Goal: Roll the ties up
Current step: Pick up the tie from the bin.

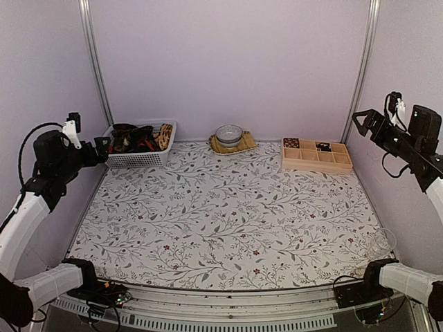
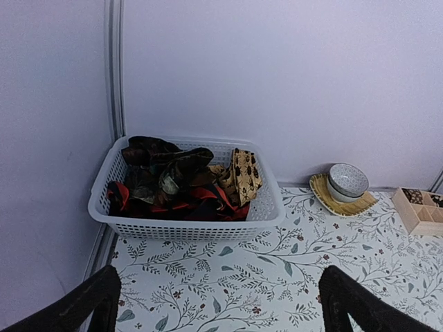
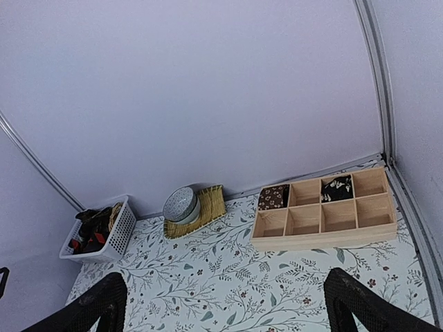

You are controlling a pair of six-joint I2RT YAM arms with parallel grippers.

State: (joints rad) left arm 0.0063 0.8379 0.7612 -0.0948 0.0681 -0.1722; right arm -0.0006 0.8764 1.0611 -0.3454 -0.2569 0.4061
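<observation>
Hovering raised, left gripper and right gripper stand spread, empty; ties heaped in basket.

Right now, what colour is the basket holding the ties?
White basket; clearest in left wrist view.

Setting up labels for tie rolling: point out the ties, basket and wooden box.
ties (image 2: pixel 181 185), left wrist view, middle of the heap in the basket.
basket (image 2: pixel 187 230), left wrist view, front wall.
wooden box (image 3: pixel 325 240), right wrist view, front wall.
</observation>
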